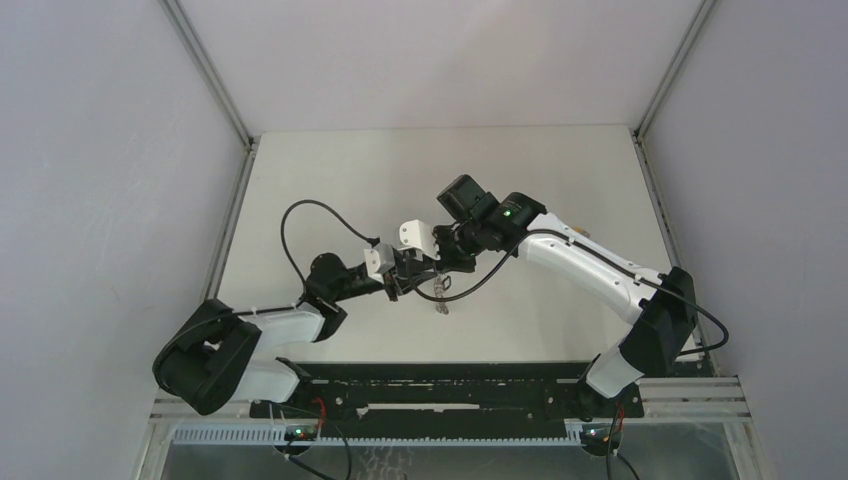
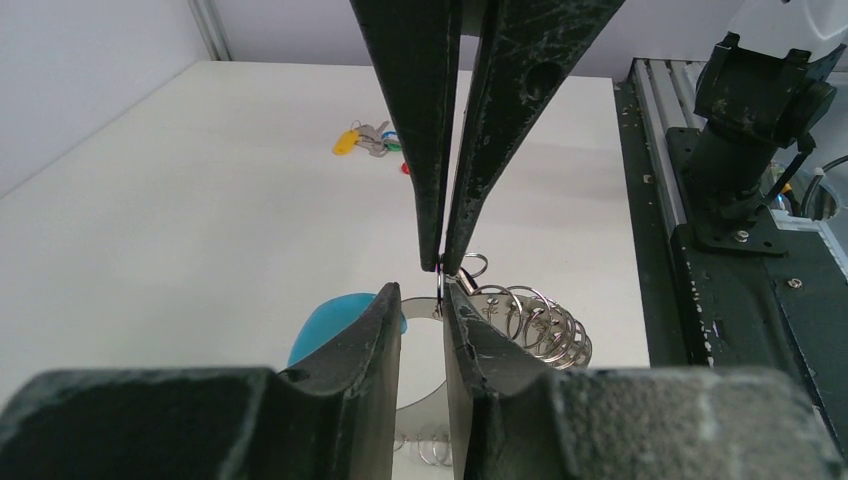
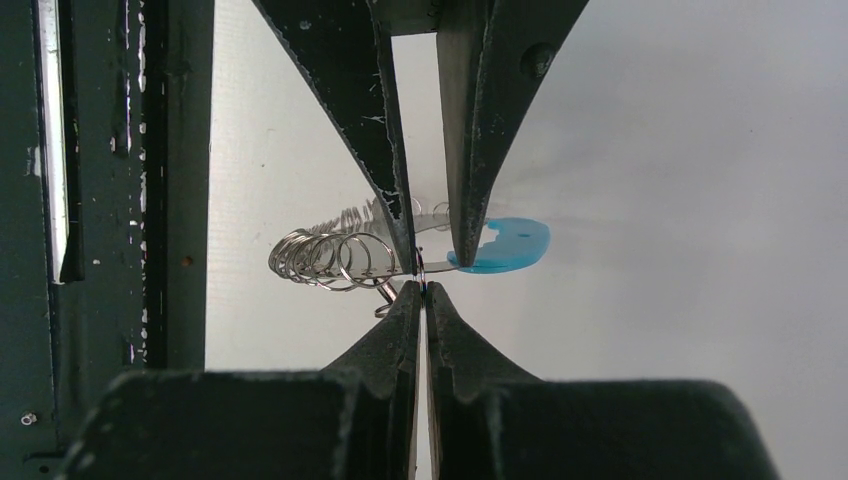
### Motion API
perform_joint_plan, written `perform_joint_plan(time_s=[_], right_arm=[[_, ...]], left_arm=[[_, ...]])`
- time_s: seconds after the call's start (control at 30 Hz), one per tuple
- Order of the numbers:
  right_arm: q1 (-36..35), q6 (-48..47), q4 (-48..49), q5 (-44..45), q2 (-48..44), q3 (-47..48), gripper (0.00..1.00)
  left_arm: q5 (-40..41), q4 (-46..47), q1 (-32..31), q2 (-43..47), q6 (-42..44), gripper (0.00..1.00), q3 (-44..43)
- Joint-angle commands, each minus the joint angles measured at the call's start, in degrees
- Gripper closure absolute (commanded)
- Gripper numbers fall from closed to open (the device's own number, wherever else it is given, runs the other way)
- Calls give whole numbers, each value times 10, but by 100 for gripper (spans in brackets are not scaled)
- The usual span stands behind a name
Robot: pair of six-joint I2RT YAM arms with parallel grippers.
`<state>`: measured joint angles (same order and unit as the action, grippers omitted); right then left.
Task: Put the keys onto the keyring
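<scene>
The keyring [image 2: 540, 322] is a flat silvery band with a light blue tab [image 2: 335, 322] and several small wire rings, held up off the table. My left gripper [image 2: 422, 300] has its fingers narrowly apart, with a thin wire ring between their tips. My right gripper [image 2: 441, 262] comes in from above, shut on the same thin wire ring on the band. In the right wrist view my right gripper [image 3: 422, 288] pinches that ring edge-on, with the keyring [image 3: 325, 258] and the left gripper [image 3: 435, 245] just beyond. The keys [image 2: 368, 140], yellow, teal and red, lie far off on the table.
In the top view both grippers [image 1: 400, 275] [image 1: 440, 262] meet mid-table with the keyring [image 1: 441, 292] hanging below them. A black cable [image 1: 290, 225] loops by the left arm. Grey walls enclose the white table [image 1: 330, 170]. The arm-mount rail [image 2: 740, 250] runs along the near edge.
</scene>
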<state>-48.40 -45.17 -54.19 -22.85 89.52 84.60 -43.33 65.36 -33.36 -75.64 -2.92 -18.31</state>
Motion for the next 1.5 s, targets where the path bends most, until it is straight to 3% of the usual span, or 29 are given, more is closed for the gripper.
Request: perform_joint_plan(time_s=[0.0, 0.47, 0.6, 0.73, 0.87, 1.0, 1.1, 1.23, 1.47], right_arm=[[-3, -7, 19, -15, -18, 21, 100], [-13, -7, 29, -23, -21, 18, 100], [-14, -7, 30, -24, -20, 17, 100], [-16, -7, 31, -22, -22, 14, 100], [-14, -1, 52, -24, -46, 1, 100], [1, 32, 112, -31, -96, -47, 84], [24, 65, 163, -50, -135, -90, 61], [47, 131, 238, -39, -181, -144, 56], [56, 253, 334, 6, -196, -206, 56]], left_arm=[[-9, 33, -3, 0, -7, 75, 3], [-16, 7, -8, -11, -1, 82, -10], [-19, 6, -9, -6, -2, 87, -12], [-12, 13, -8, 4, -4, 99, -9], [8, 54, -8, 11, -16, 100, 8], [29, 113, -7, 2, -43, 100, 26], [41, 142, -7, -5, -55, 100, 33], [56, 140, -7, 3, -53, 100, 41], [81, 136, -8, 13, -49, 100, 50]])
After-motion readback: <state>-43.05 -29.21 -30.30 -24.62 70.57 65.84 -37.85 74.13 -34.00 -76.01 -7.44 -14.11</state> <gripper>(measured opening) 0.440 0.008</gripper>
